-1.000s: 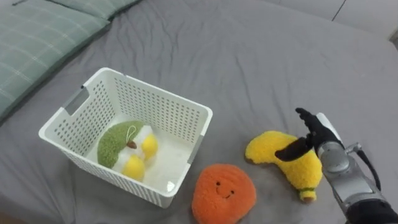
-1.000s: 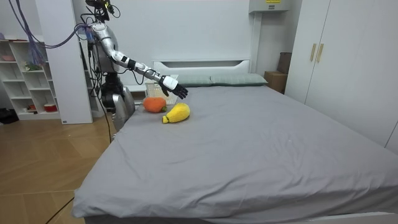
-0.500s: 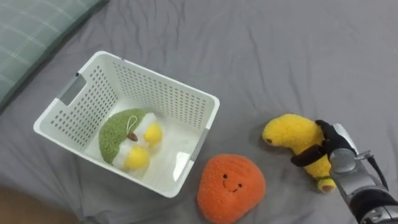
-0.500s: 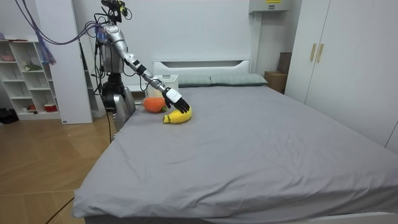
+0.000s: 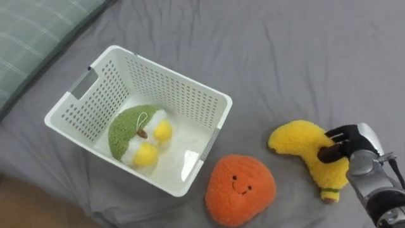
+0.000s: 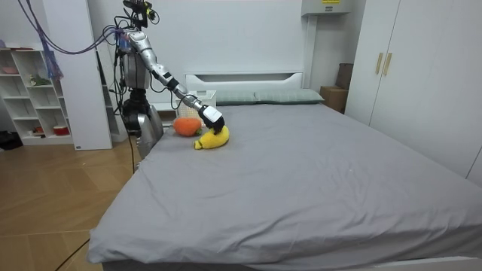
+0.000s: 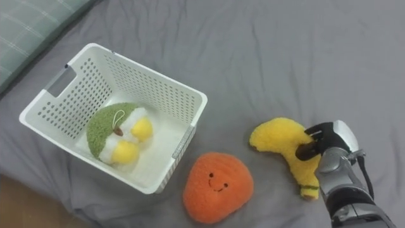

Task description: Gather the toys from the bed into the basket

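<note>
Basket (image 5: 183, 95) holds one toy (image 5: 126, 132); two outside: banana (image 5: 304, 145), orange (image 5: 240, 190).

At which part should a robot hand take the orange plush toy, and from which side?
Probably across its round middle, from above: the orange plush toy lies face up, soft, without handle. The white basket stands close on its left, so keep fingers off that side. The right robot hand is closing on the yellow banana toy.

The right hand (image 5: 352, 140) has black fingers, a white shell and a silver forearm.
</note>
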Controlling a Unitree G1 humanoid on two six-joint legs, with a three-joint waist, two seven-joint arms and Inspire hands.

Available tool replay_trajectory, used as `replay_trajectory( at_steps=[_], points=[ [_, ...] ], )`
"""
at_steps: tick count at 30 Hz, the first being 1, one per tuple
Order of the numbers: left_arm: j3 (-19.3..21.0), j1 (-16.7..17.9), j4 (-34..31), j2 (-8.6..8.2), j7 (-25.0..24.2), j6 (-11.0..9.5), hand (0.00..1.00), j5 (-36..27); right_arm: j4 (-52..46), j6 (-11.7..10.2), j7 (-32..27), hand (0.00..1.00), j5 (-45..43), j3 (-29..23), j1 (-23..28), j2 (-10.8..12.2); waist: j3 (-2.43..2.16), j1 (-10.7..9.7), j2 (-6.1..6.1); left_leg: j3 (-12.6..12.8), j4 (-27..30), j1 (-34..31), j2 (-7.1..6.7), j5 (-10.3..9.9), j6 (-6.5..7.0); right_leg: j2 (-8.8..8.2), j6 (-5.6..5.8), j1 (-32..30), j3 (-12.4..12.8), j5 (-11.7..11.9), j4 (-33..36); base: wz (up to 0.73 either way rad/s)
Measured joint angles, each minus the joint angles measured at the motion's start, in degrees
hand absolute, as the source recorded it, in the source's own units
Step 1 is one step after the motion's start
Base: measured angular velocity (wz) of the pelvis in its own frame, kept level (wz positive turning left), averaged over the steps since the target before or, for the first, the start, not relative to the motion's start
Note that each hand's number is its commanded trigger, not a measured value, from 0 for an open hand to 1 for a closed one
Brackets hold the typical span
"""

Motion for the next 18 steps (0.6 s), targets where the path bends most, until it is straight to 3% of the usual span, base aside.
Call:
replay_trajectory(
  at_steps=[10,18],
  points=[
    [0.0,0.0,0.2,0.84,0.2,-1.5,0.00,0.0,-0.1,-0.6,1.6,1.00,-0.2,0.0,1.0,0.0,-0.09,-0.3,-0.01,0.0,-0.1,1.3,-0.01,0.0,0.02,-0.11,0.01,1.3,-0.4,0.0,0.0,0.00],
    [0.2,0.3,-0.1,1.01,0.1,-1.3,0.00,0.2,-1.7,-0.6,2.0,1.00,-2.7,0.9,2.0,0.0,-0.22,-0.5,-0.22,0.0,-0.2,2.8,0.05,0.1,-0.03,-0.04,-0.02,2.8,-0.2,0.0,0.0,0.00]
  ],
)
